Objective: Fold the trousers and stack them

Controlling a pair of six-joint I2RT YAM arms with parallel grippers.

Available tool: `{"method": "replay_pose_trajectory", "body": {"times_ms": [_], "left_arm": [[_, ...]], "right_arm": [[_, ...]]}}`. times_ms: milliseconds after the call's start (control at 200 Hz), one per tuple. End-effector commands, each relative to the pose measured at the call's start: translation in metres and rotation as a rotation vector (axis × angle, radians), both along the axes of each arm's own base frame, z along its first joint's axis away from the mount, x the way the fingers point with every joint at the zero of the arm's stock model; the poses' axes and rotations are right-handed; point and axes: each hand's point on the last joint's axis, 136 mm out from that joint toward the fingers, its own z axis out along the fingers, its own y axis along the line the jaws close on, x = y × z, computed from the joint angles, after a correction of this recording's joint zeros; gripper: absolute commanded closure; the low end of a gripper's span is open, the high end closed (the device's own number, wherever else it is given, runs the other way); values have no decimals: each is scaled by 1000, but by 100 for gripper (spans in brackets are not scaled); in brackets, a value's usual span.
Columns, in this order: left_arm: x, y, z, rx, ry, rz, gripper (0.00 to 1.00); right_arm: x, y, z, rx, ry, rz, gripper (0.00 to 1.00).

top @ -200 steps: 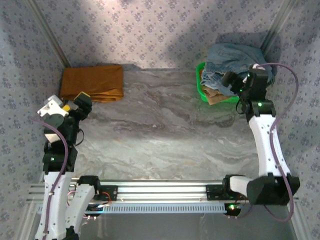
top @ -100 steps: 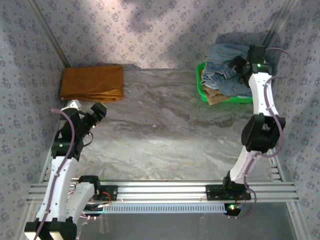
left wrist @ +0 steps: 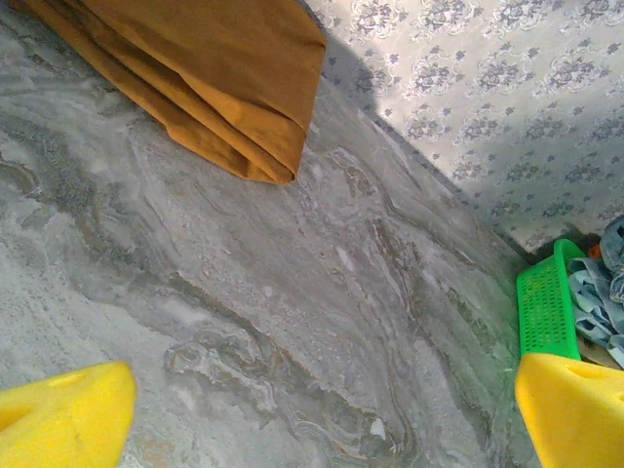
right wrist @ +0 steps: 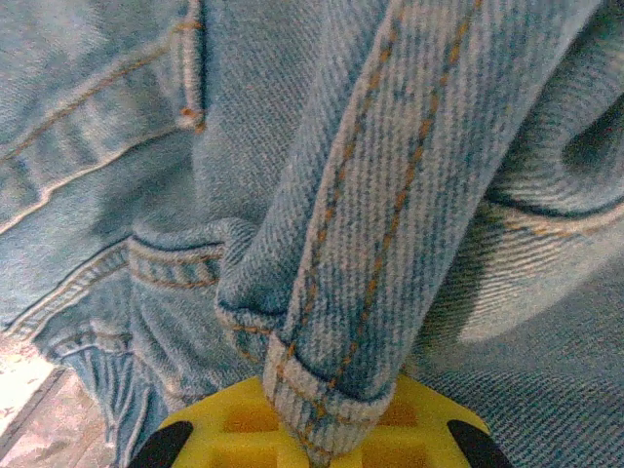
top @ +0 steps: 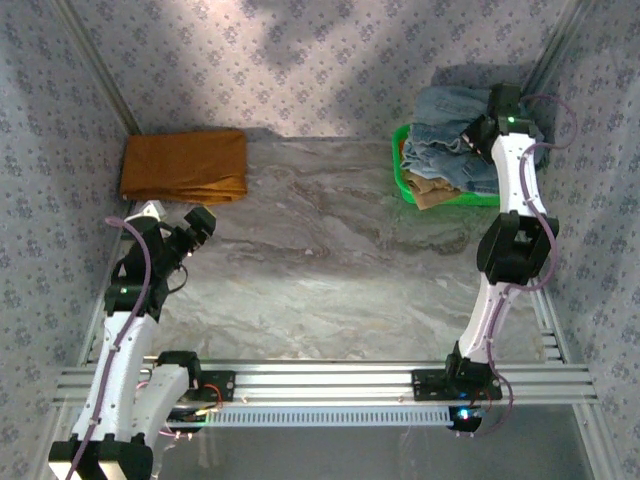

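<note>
From above: trousers [top: 445, 150] bunched in the green basket [top: 398, 170] at upper right, no clear long axis; right gripper [top: 476, 132] down on the heap; left gripper [top: 197, 222] at mid left, spread wide.

Left wrist: yellow fingertips [left wrist: 63, 424] in both lower corners, far apart; trousers [left wrist: 600, 292] at the right edge.

Right wrist: stitched hem strip running from upper right to bottom centre, pinched there in closed yellow jaws.

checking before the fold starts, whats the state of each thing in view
green basket: upright, heaped with clothes
trousers: crumpled, unfolded, in the green basket
orange-brown garment: folded, lying flat
left gripper: open, empty, above the table
right gripper: shut on a trousers hem
</note>
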Motion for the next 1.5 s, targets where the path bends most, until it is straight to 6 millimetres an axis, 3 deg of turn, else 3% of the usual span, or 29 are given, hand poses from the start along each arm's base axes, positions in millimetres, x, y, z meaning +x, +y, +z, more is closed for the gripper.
{"method": "replay_pose_trajectory", "body": {"times_ms": [0, 195, 410, 625, 755, 874, 1074, 1204, 1369, 1409, 1499], "left_arm": [[5, -6, 10, -6, -38, -30, 1], [7, -10, 18, -9, -53, -56, 2], [1, -7, 34, 30, -82, -59, 2], [-3, -3, 56, 60, -109, -46, 2], [-5, -3, 71, 69, -124, -49, 2], [-10, -2, 80, 73, -126, -46, 2], [-24, 8, 92, 91, -140, 6, 3], [-28, 14, 89, 95, -117, 38, 3], [-24, 12, 71, 90, -59, 23, 3], [-24, 12, 67, 87, -54, 23, 3], [-26, 11, 61, 87, -49, 20, 3]], "right_arm": [[-14, 38, 74, -54, -164, 100, 100], [-50, 91, 176, -200, -395, 216, 100], [-104, 145, 263, -265, -607, 371, 100], [-184, 216, 312, -286, -774, 628, 100], [-234, 259, 322, -268, -849, 790, 100], [-266, 304, 293, -200, -801, 957, 100], [-319, 404, 206, -96, -633, 1235, 100], [-309, 445, 140, -15, -456, 1275, 100], [-284, 492, 87, 143, -297, 1331, 93], [-280, 504, 71, 184, -240, 1375, 86], [-264, 507, 52, 183, -163, 1388, 53]]}}
